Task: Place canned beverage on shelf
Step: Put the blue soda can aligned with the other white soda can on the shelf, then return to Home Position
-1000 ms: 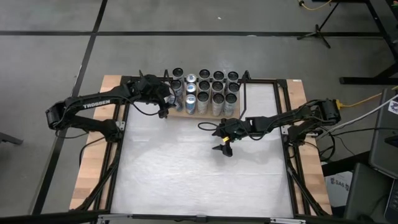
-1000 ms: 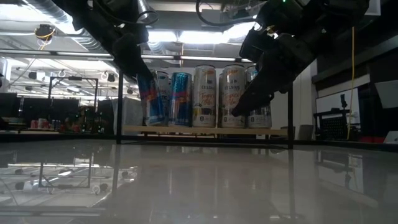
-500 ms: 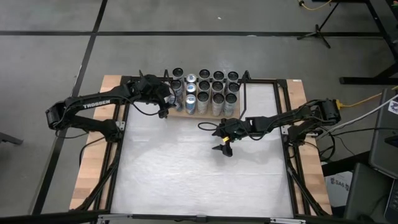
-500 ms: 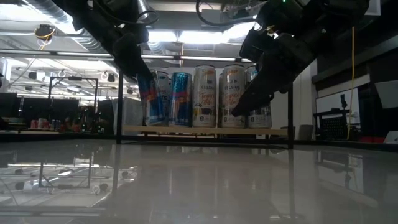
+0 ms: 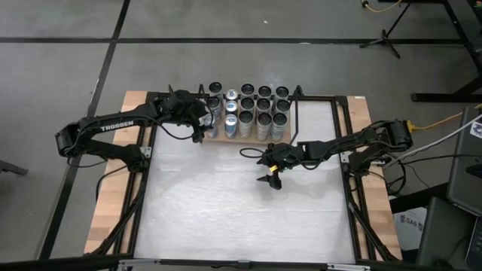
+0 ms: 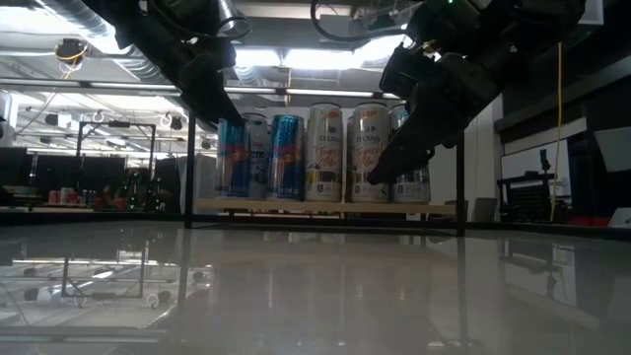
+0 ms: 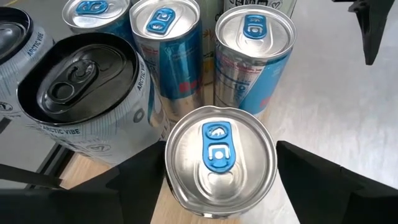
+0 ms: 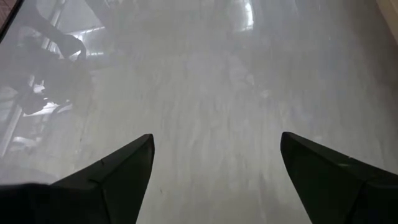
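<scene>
Two fingers of our left gripper [image 7: 219, 186] flank the blue-tabbed can [image 7: 219, 160], upright on the shelf [image 7: 81, 171] beside its row; right gripper [image 8: 211, 180] hangs open, empty, aside.

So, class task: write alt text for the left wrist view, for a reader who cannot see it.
Seen from above, a silver can with a blue pull tab stands between the two dark fingers of the left end effector, on the light wooden shelf. Three more blue-tabbed cans and a black-topped can crowd around it.
</scene>
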You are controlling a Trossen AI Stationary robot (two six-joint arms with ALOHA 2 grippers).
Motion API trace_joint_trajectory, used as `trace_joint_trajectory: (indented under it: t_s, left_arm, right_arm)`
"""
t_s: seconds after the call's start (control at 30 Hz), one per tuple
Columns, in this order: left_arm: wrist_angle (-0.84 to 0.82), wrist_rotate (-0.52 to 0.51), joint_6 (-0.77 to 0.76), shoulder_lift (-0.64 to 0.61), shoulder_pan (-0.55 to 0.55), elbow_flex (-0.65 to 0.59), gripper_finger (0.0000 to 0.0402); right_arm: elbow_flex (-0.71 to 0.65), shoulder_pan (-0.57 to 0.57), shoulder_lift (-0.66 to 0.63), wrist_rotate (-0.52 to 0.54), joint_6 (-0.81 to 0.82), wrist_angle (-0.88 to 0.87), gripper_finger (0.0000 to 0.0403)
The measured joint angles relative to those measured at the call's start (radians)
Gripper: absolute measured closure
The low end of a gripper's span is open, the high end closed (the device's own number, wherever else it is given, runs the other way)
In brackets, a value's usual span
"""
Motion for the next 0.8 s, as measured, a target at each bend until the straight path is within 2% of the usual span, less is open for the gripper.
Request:
trace_joint_trajectory:
  t_s: [0.23,0.5,0.67,0.8]
  left_arm:
    - [0.012,-0.004,-0.001,-0.009,0.0,0.0,0.011]
    - [0.026,-0.007,-0.016,-0.106,0.0,0.014,0.0109]
    - [0.021,-0.006,-0.021,-0.197,0.0,0.015,0.0109]
    - [0.014,-0.004,-0.059,-0.281,0.0,0.015,0.0109]
  right_arm:
    - [0.0,0.0,-0.005,-0.002,0.0,0.003,0.0063]
    - [-0.001,0.001,-0.04,-0.021,0.0,-0.004,0.0063]
    - [-0.001,0.001,-0.121,-0.022,-0.002,-0.019,0.0063]
    - [-0.001,0.001,-0.246,-0.021,-0.006,-0.119,0.0063]
